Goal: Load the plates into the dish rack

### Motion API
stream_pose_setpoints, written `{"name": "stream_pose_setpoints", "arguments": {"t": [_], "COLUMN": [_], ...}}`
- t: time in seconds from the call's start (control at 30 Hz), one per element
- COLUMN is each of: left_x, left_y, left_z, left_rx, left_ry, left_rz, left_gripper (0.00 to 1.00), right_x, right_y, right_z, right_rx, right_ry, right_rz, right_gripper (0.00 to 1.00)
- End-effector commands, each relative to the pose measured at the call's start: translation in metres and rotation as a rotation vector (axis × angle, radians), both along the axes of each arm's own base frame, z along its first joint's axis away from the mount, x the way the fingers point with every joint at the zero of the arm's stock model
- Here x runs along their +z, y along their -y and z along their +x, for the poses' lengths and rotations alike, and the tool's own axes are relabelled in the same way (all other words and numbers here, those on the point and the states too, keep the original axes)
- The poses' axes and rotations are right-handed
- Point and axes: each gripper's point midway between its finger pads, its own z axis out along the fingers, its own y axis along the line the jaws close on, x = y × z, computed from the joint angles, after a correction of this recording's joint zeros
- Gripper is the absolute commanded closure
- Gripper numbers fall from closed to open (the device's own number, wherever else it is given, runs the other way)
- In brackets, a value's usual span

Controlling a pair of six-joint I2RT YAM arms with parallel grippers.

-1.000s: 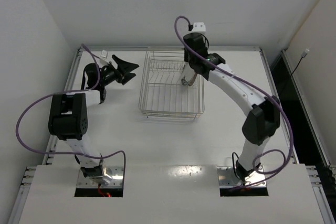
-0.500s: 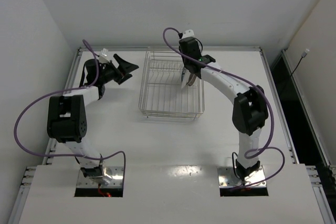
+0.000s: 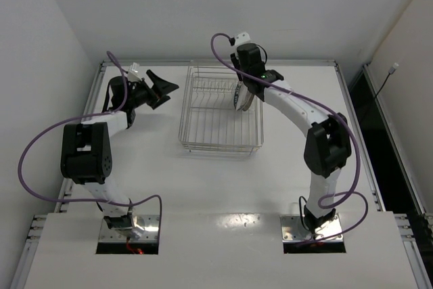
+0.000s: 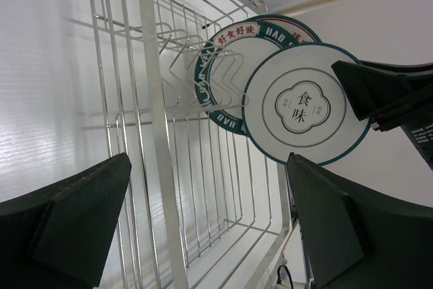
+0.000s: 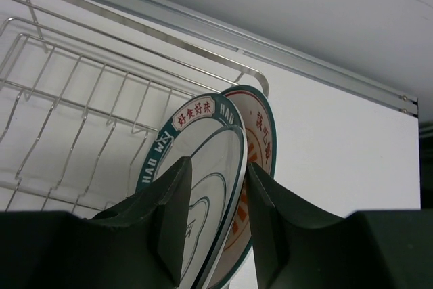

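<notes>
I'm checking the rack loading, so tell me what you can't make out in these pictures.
- Top view: the plates are too small and partly under the right arm; their count is unclear.
- Right wrist view: the right fingers hide the ringed plate's lower edge, so its seating in the dish rack is unknown.
- Left wrist view: the orange-striped plate shows only in part behind the others.

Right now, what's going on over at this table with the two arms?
The right gripper is shut on the white plate with the thin dark ring, holding it upright over the right side of the dish rack. The blue-rimmed plate and the orange-striped plate stand on edge right beside it. The left gripper is open and holds nothing, off the rack's left side.
</notes>
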Motion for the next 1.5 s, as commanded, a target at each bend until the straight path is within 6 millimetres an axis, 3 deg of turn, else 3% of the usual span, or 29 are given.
{"name": "stream_pose_setpoints", "arguments": {"t": [0.0, 0.27, 0.37, 0.6, 0.8, 0.93, 1.07, 1.27, 1.47], "left_x": [0.012, 0.012, 0.012, 0.008, 0.008, 0.004, 0.004, 0.007, 0.007], "left_y": [-0.002, -0.001, -0.001, -0.001, -0.001, -0.001, -0.001, -0.002, -0.002], "left_z": [0.009, 0.011, 0.011, 0.011, 0.011, 0.012, 0.012, 0.014, 0.014], "left_rx": [-0.002, -0.011, -0.011, -0.011, -0.011, -0.011, -0.011, -0.011, -0.011], "left_ry": [0.055, 0.055, 0.055, 0.046, 0.046, 0.037, 0.037, 0.046, 0.046], "left_rz": [0.017, 0.015, 0.015, 0.014, 0.014, 0.013, 0.013, 0.014, 0.014], "left_gripper": [0.0, 0.0, 0.0, 0.0, 0.0, 0.0, 0.0, 0.0, 0.0], "right_x": [0.059, 0.044, 0.029, 0.019, 0.042, 0.072, 0.081, 0.062, 0.067], "right_y": [-0.008, -0.016, -0.014, -0.022, -0.022, -0.022, -0.027, -0.027, -0.028], "right_z": [0.018, 0.037, 0.044, 0.04, 0.038, 0.04, 0.04, 0.04, 0.039], "right_rx": [0.063, 0.133, 0.149, 0.19, 0.192, 0.198, 0.215, 0.214, 0.223], "right_ry": [0.144, 0.11, 0.076, 0.066, 0.117, 0.168, 0.176, 0.141, 0.157], "right_rz": [0.08, 0.083, 0.096, 0.133, 0.15, 0.157, 0.137, 0.126, 0.134], "right_gripper": [1.0, 1.0, 1.0, 1.0, 1.0, 1.0, 1.0, 1.0, 1.0]}}
